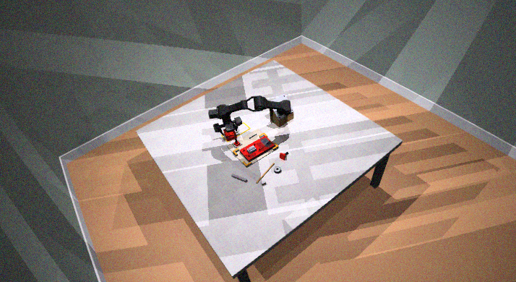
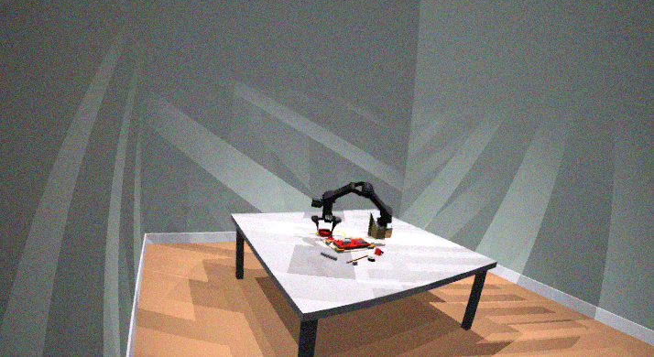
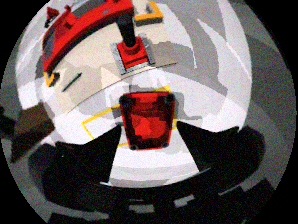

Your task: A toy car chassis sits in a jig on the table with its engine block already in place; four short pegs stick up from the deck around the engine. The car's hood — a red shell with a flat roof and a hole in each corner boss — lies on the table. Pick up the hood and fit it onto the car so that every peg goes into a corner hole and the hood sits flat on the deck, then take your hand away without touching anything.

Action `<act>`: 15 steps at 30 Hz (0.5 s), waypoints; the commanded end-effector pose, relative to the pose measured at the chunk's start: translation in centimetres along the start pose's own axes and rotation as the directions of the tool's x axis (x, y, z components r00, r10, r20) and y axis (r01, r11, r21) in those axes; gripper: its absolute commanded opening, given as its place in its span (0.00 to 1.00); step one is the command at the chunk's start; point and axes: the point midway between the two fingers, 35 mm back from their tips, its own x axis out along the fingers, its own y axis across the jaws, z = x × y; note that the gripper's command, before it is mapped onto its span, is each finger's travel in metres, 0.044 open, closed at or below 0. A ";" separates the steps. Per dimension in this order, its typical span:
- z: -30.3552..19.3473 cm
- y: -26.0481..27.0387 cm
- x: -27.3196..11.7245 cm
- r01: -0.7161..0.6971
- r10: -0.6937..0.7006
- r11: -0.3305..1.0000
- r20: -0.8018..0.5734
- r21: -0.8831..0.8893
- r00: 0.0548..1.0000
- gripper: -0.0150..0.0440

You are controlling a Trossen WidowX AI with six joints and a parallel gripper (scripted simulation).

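The hood (image 1: 230,135) (image 2: 324,232) (image 3: 147,122), a red shell with dark spots at its corners, is on the table beside the jig. My gripper (image 1: 230,137) (image 2: 325,232) (image 3: 149,125) is open above it, its fingertips on either side of the hood in the wrist view; whether they touch it cannot be told. The red chassis (image 1: 246,155) (image 2: 353,245) (image 3: 85,26) sits in the jig (image 1: 246,164) (image 3: 95,65), with the silver engine block (image 1: 251,149) on its deck. The pegs are too small to make out clearly.
A red block (image 3: 132,52) with a black post stands between hood and chassis. A yellow outline (image 3: 102,114) surrounds the hood's area. Beyond the jig lie a red piece (image 1: 283,156), a ring (image 1: 277,169), a wooden stick (image 1: 265,173) and a grey bar (image 1: 239,178).
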 end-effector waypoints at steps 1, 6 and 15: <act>0.0 0.0 0.0 0.000 0.000 1.000 0.000 0.000 1.000 0.96; 0.0 0.0 0.0 0.000 0.000 1.000 0.000 0.000 1.000 0.83; 0.0 0.0 0.0 -0.001 0.001 1.000 0.000 0.001 1.000 0.66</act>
